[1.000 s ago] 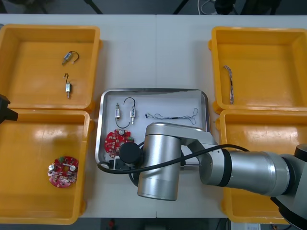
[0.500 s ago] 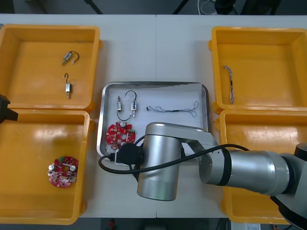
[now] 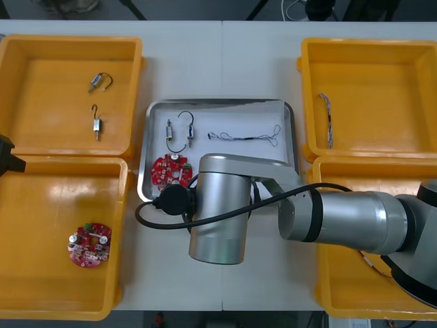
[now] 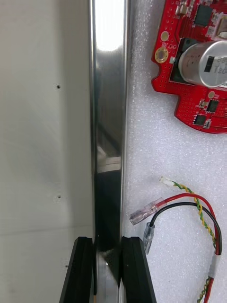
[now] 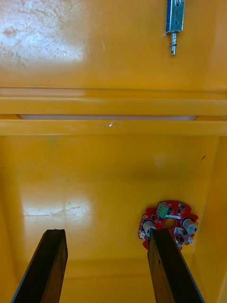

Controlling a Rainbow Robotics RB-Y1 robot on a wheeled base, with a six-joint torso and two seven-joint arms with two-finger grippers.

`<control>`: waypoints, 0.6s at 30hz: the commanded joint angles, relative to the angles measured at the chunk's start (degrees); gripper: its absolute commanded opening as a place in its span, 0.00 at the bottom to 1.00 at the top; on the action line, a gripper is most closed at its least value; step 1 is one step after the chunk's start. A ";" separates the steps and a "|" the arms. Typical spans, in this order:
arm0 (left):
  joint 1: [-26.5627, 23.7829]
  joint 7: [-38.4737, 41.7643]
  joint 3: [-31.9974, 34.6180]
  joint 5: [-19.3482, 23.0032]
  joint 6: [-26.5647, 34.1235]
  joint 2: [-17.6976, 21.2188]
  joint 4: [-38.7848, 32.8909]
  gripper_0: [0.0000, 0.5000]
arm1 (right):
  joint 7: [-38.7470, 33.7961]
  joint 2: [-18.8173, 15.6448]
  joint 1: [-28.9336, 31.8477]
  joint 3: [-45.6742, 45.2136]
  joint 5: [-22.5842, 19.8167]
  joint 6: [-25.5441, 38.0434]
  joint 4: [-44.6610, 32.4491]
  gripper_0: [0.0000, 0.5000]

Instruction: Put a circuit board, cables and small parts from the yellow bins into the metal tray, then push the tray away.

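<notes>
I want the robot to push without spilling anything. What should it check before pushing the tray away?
1. Right jaws clamped on the near rim of the metal tray: ok.
2. Circuit board lying in the tray: ok.
3. Thin cable and red and yellow cable in the tray: ok.
4. Small metal parts in the tray: ok.
5. Left jaws open over the near left yellow bin, away from the tray: ok.

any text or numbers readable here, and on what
Silver cylinder on the circuit board in the metal tray, whose rim the right pincer grips: dark print, too blurred to read.
Black chip on that board: too small to read.
Left pincer, over a yellow bin: no text.
</notes>
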 commanded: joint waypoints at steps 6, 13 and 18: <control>0.87 -3.44 0.96 0.47 0.37 2.22 -1.76 1.00 | 2.02 1.51 -6.71 0.66 0.39 -0.36 0.75 0.00; 0.87 -3.44 0.96 0.47 0.37 2.22 -1.76 1.00 | 2.20 1.51 -9.26 0.66 1.18 -1.23 3.38 0.00; 0.87 -3.44 0.96 0.47 0.37 2.22 -1.76 1.00 | 2.20 1.51 -10.58 0.57 2.15 -1.23 5.49 0.00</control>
